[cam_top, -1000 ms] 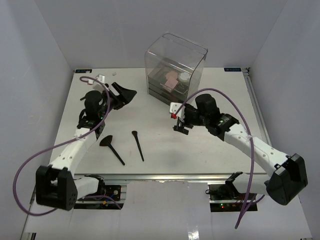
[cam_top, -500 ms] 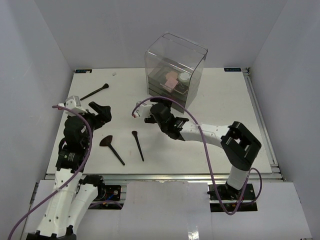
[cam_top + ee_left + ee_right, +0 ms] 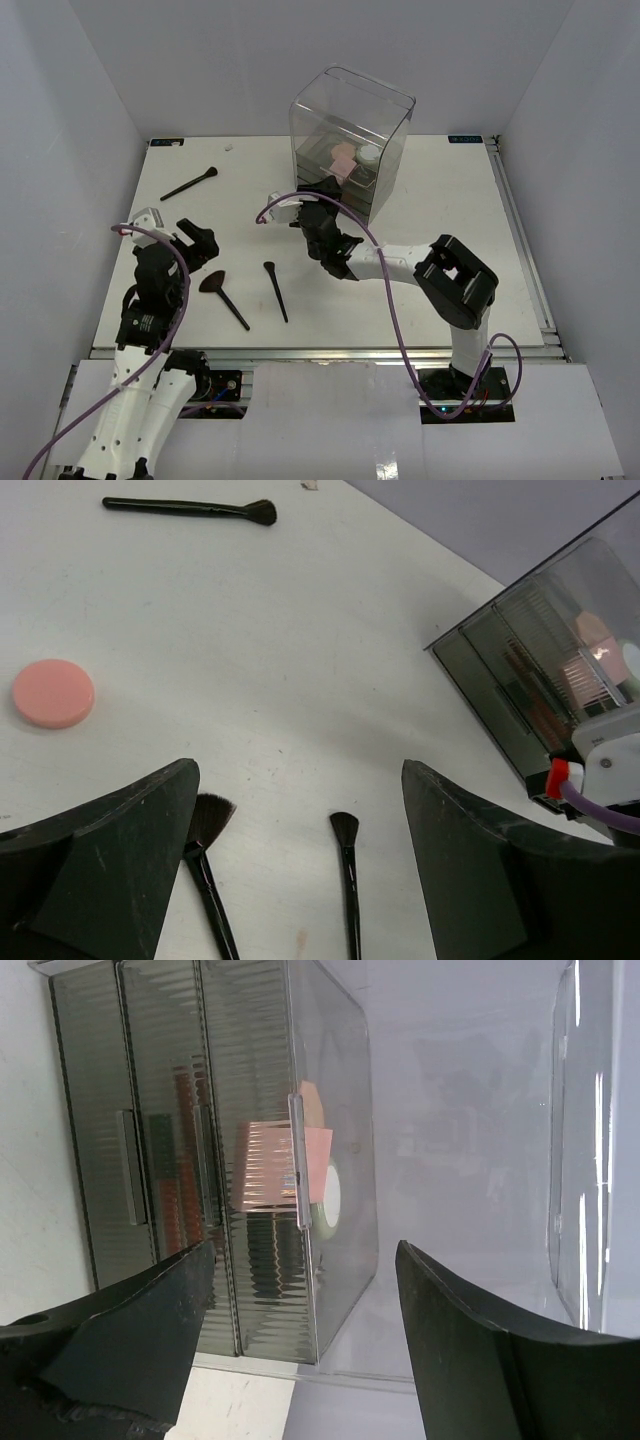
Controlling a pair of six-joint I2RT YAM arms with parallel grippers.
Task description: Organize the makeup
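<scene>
**Left gripper** (image 3: 300, 780): jaws spread wide with nothing between them, poised over the worktop (image 3: 430, 220) close to its left edge.

- The fan brush (image 3: 222, 296) lies near this gripper, toward the near edge.
- The thin brush (image 3: 276, 291) lies beside the fan brush on the right. The two do not touch, and both heads point toward the far edge.
- The pink round compact (image 3: 53, 692) lies flat on the worktop to the gripper's left, apart from the brushes. It shows in the left wrist view only.
- The long brush (image 3: 190, 183) lies aslant toward the far-left corner, well apart from the other two.

**Right gripper** (image 3: 300, 1260): jaws likewise parted, holding nothing, facing the front of the clear box (image 3: 352, 115), which stands by the middle of the far edge.

- The lower part of the box carries dark ribbed drawers (image 3: 130, 1160). Reddish shapes show behind their fronts, too blurred to name.
- Above the drawers, inside the box, rest the pink square compact (image 3: 343, 157) and, just beside it, the white round jar (image 3: 369, 154).
</scene>
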